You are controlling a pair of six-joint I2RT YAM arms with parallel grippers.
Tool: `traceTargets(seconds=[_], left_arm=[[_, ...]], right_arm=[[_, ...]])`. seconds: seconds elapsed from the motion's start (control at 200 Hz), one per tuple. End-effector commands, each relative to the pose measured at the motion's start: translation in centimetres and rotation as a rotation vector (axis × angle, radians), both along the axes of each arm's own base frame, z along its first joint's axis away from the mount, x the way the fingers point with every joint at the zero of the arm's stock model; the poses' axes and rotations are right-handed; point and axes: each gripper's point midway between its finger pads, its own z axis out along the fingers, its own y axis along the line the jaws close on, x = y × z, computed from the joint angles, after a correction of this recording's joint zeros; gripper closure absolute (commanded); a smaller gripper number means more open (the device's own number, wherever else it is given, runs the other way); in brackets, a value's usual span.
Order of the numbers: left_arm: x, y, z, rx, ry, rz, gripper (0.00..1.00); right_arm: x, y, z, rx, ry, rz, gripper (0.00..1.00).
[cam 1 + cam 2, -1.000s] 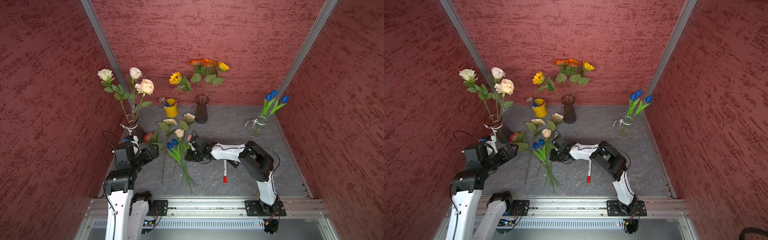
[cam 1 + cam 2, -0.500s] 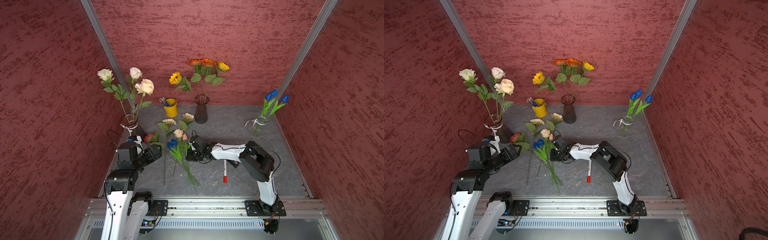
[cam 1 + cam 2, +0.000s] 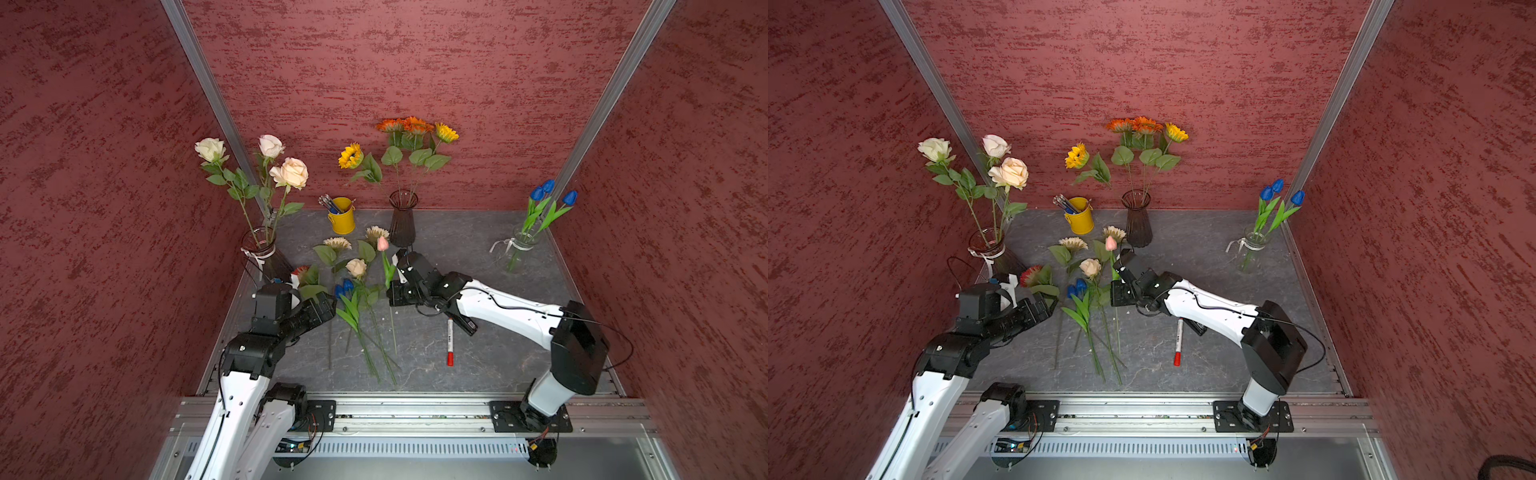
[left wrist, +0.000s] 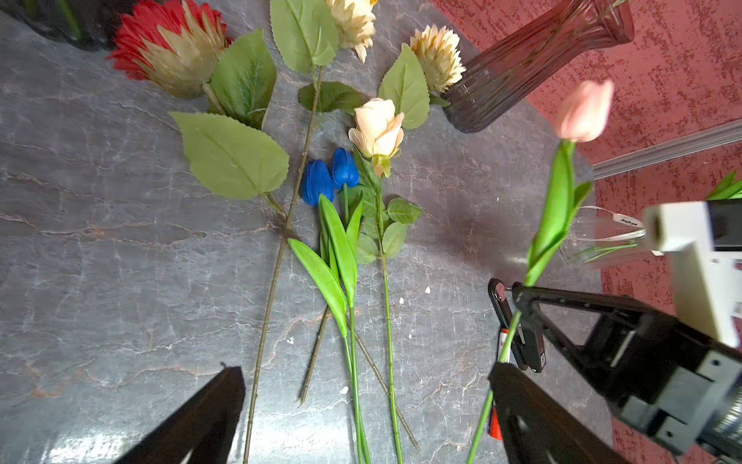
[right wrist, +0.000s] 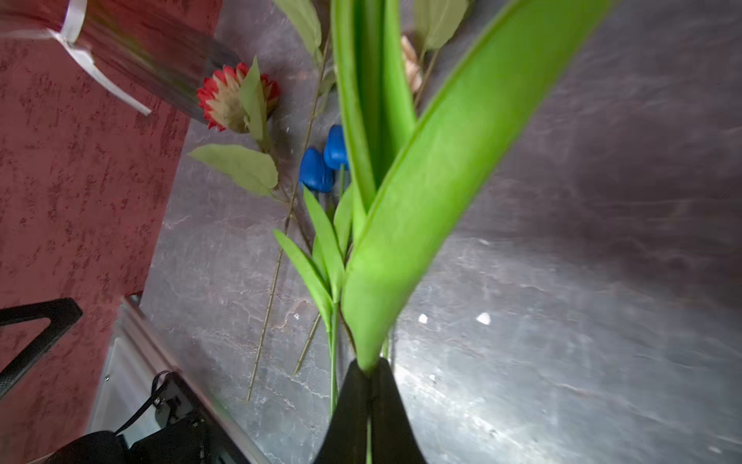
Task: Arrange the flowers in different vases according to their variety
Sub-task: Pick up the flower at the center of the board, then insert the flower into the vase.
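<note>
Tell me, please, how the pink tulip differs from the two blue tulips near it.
Colour: the pink tulip has a pale pink bloom; the two blue tulips have deep blue blooms. Pose: the pink tulip's bloom is up off the table; the blue tulips lie flat on it. State: the pink tulip's stem is clamped in the shut right end effector; nothing holds the blue tulips. Both have closed buds and long green leaves.

Pink tulip (image 3: pixel 1111 243) in right pincer (image 3: pixel 1119 266)
</note>
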Motion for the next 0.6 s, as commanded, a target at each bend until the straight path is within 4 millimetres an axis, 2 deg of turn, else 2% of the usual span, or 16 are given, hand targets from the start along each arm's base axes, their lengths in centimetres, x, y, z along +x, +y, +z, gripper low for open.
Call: traceTargets(seconds=[0.0,0.105,0.12,0.195,0.296,0.366,0.511,0.526,0.596], left_arm=[[0.3,-0.3,-0.4,-0.006,-0.001,0.012,0.0],[0.2,-1.0,-1.1,-0.011,0.023,-0.006,0.0],[0.2,-1.0,-1.2,-0.009,0.026,-0.006,0.0],[0.0,-1.3,-1.6,-0.007,0.04,-0.015,0.0],[-0.1,-1.7,-2.2,-0.008,0.05,-0.016,0.0],[-0.1,-1.9,-2.5,-0.015,0.055,-0.017,0.0],[-0.3,-2.4,-3.0,-0.01,0.075,-0.027,0.0],[-0.3,-2.5,-3.0,-0.008,0.076,-0.028,0.0],[-0.4,-2.6,-3.3,0.002,0.088,-0.033,0.0]], right_arm=[[4.1,-7.7,4.4,-0.201,-0.211,-0.133,1.0],[8.2,-14.5,9.8,-0.247,-0.348,-0.251,1.0],[8.5,-15.8,11.4,-0.234,-0.382,-0.275,1.0],[10.8,-20.8,15.9,-0.242,-0.507,-0.372,1.0],[13.2,-25.9,20.7,-0.293,-0.695,-0.467,1.0],[14.8,-28.9,22.4,-0.315,-0.776,-0.526,1.0],[17.8,-34.0,24.6,-0.326,-0.879,-0.624,1.0],[18.6,-34.4,23.9,-0.337,-0.872,-0.626,1.0],[19.9,-35.9,23.8,-0.361,-0.899,-0.657,1.0]])
